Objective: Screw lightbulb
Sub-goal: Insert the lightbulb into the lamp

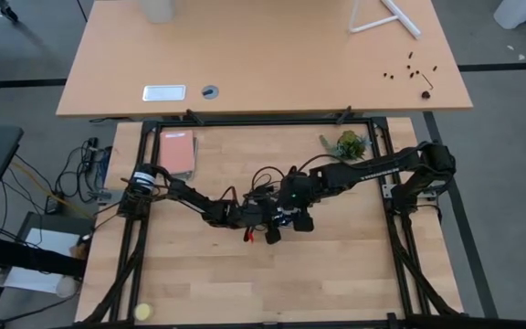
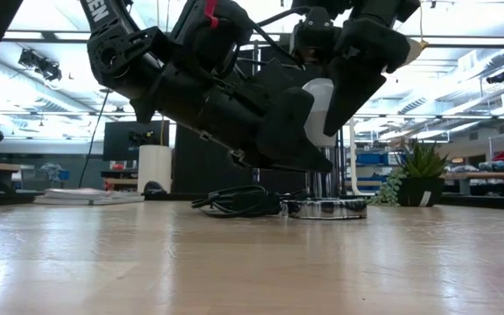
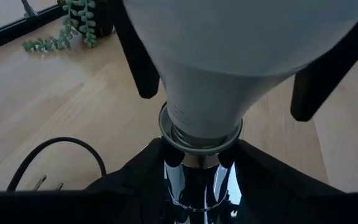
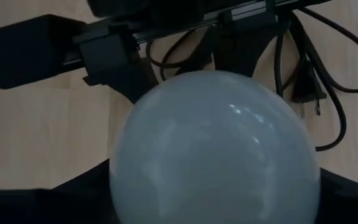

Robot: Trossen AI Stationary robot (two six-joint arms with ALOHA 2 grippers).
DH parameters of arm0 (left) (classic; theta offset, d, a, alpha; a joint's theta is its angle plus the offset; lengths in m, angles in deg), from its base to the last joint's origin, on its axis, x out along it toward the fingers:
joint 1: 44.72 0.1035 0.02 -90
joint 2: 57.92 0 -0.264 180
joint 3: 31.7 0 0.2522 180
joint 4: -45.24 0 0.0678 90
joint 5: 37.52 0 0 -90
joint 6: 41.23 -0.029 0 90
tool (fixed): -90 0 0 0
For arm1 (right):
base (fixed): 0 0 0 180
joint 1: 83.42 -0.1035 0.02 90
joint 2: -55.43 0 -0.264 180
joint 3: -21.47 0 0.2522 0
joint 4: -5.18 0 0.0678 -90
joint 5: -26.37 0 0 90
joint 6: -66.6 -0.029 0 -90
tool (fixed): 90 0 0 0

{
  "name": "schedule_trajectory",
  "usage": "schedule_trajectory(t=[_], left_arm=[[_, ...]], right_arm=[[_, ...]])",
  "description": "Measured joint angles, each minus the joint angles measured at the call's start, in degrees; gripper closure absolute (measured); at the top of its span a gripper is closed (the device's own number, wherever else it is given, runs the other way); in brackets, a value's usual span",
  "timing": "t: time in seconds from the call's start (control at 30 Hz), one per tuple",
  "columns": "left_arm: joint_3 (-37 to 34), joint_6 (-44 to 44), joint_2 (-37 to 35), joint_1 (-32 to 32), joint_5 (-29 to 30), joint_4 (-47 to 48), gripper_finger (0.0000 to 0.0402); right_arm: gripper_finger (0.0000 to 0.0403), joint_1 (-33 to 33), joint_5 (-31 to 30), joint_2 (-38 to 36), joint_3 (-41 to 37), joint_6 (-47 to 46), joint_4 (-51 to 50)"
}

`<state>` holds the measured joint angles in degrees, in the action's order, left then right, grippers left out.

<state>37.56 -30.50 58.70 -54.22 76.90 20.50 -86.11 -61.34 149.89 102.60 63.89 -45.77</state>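
Wooden tabletop [image 2: 147,262] at frame centre: lightbulb [image 2: 319,109] held between 2 grippers, axis tilted. Right gripper [image 4: 216,186] clasps its globe; left gripper [image 3: 201,180] grips the lamp's socket. Socket [image 2: 326,208] and cord [image 2: 234,201] below.

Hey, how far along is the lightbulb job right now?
Done: the lightbulb is off the table, its round end in the right gripper. In hand: the left gripper is at the lamp's socket, both arms meeting mid-table. Left: the lamp's disc lies on the wood below with its black cord, the bulb's screw end in the socket.
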Motion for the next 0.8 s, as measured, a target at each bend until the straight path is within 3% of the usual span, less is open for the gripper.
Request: schedule_trajectory(t=[0.2,0.5,0.8], left_arm=[[0.02,-1.41,0.00,-0.08,0.02,0.17,0.0207],[0.00,-6.10,0.00,-0.28,0.57,-0.31,0.0119],[-0.01,-8.98,-0.86,-1.14,0.59,1.20,0.0113]], right_arm=[[0.0068,0.10,1.60,-0.90,0.02,1.55,-0.68],[0.0044,0.10,1.78,-1.43,0.02,2.46,-1.25],[0.0048,0.10,1.81,-2.86,0.02,2.68,-2.28]])
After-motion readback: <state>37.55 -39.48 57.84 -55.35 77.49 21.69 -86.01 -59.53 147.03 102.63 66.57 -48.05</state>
